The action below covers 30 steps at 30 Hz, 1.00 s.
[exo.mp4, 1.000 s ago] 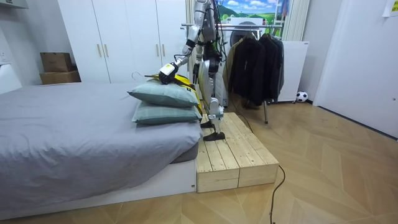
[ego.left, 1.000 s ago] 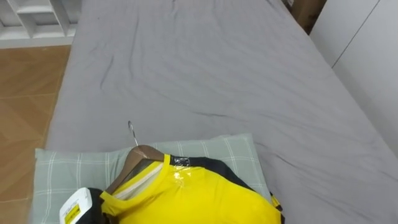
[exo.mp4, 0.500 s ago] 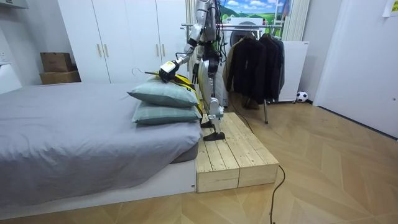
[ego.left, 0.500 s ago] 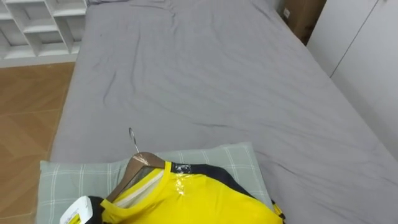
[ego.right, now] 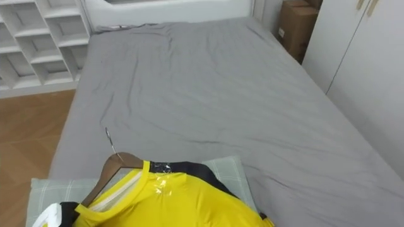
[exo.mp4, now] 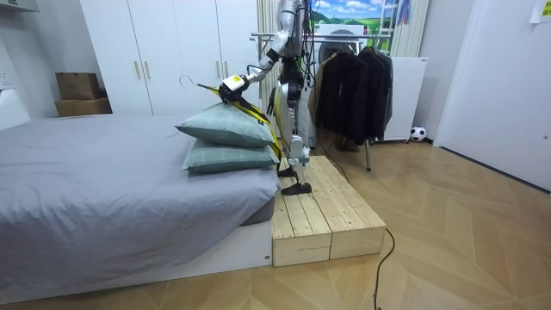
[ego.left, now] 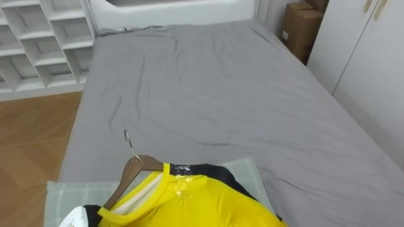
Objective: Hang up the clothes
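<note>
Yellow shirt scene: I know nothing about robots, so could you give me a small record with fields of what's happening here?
Garment: yellow shirt on a wooden hanger
Carried by: left hand, at the hanger's lower end
Position: held above two stacked pillows
Underneath: bed with a grey sheet
Robot stands: on a wooden platform beside the bed
Behind it: clothes rack hung with dark jackets

Head eyes look steeply down, close over the pillows (ego.left: 247,175), along the bed (ego.left: 208,82); the room camera stands well off beside it, sharing bed, pillows, yellow shirt (ego.left: 189,202).
</note>
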Motion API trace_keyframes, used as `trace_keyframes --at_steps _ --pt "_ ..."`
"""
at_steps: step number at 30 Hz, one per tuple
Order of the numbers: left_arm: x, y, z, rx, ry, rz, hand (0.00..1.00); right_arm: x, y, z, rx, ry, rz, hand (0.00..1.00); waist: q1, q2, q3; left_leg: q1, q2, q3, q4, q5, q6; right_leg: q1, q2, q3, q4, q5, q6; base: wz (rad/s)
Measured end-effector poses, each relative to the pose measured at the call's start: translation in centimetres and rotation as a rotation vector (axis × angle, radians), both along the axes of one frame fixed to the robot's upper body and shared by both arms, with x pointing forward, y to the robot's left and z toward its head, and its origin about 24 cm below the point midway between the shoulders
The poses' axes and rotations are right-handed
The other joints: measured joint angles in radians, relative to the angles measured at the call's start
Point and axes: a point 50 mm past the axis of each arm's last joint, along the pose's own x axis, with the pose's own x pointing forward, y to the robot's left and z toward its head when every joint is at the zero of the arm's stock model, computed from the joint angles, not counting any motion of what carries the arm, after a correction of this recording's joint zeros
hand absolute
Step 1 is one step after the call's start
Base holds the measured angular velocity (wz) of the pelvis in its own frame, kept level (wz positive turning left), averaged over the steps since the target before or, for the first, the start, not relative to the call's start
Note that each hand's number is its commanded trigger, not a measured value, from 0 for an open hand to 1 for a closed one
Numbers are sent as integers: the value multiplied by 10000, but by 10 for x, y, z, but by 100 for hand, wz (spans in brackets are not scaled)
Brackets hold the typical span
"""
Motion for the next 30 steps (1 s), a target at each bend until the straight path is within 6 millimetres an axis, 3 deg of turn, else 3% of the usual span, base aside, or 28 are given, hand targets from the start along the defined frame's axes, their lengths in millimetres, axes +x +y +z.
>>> trace_keyframes --at_steps 11,24,30 --pt "-1 0 -1 -322 195 -149 100 -7 -3 0 -1 -68 -390 0 38 47 28 324 5 18 -43 -16 1 313 11 35 -9 -2 3 0" --pt "9 -4 25 -588 -1197 -862 100 -10 -8 1 -96 -136 -670 0 3 120 50 348 8 -109 -39 -47 -15 429 30 -4 -158 -3 5 2" --pt "13 -5 29 -593 -1350 -1014 100 -13 -12 2 -202 -276 -769 0 -198 274 149 454 12 -115 -39 -84 -18 575 35 -54 -169 -12 16 0"
